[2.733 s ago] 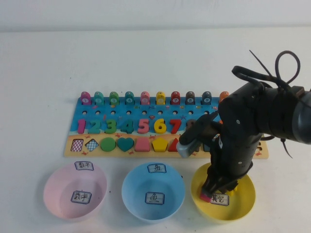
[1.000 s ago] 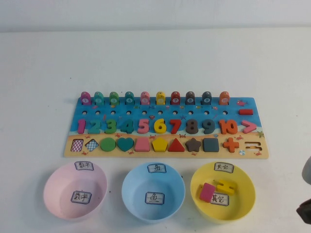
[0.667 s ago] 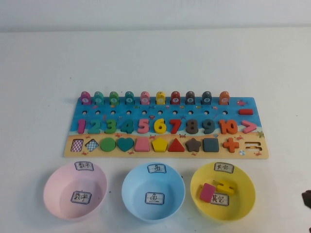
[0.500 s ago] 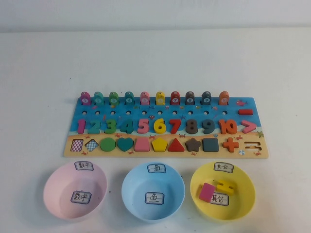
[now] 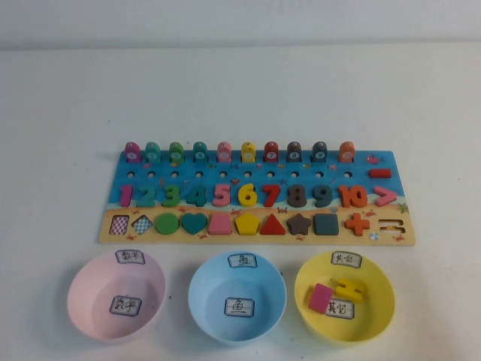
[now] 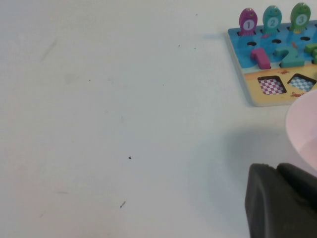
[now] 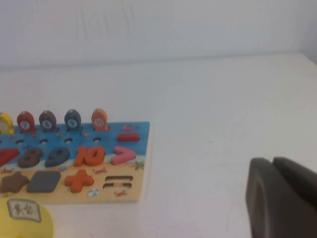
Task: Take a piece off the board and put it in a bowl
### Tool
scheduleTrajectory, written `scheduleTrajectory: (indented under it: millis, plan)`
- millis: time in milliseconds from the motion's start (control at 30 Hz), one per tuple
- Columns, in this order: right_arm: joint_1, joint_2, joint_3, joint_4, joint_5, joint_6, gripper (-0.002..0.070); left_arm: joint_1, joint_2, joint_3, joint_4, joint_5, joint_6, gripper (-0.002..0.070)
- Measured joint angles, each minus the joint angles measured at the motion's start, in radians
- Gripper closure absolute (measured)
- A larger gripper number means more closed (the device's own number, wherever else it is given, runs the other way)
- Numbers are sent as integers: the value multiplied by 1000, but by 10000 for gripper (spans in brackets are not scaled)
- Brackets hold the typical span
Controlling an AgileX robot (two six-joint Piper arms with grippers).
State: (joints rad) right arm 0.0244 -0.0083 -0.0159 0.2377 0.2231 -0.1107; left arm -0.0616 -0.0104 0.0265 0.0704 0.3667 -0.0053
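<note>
The yellow equals-sign piece [image 5: 350,289] lies inside the yellow bowl [image 5: 377,310], next to a pink block [image 5: 321,298]. The board [image 5: 325,174] lies behind the three bowls; its equals-shaped slot [image 5: 390,225] at the right end is empty, beside the orange plus [image 5: 358,222]. Neither arm shows in the high view. My left gripper [image 6: 277,168] hangs shut and empty over bare table near the board's left end [image 6: 247,54]. My right gripper [image 7: 273,161] hangs shut and empty over bare table to the right of the board [image 7: 141,163] and the yellow bowl [image 7: 34,223].
A pink bowl [image 5: 84,301] and a blue bowl [image 5: 207,304], both empty, stand left of the yellow one. The pink bowl's rim [image 6: 304,124] lies close to my left gripper. The board holds coloured numbers, shapes and fish pegs. White table surrounds everything.
My right arm lifted off the yellow bowl and withdrew out of the high view at the lower right, leaving the yellow equals piece lying in the bowl beside the pink block.
</note>
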Motion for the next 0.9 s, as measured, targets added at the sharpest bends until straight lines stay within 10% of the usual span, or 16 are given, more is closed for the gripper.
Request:
scheduleTrajectory:
  millis: [900]
  plan:
    - [58,0,41,-178,33,65,694,0,0,0,0,0,0,680]
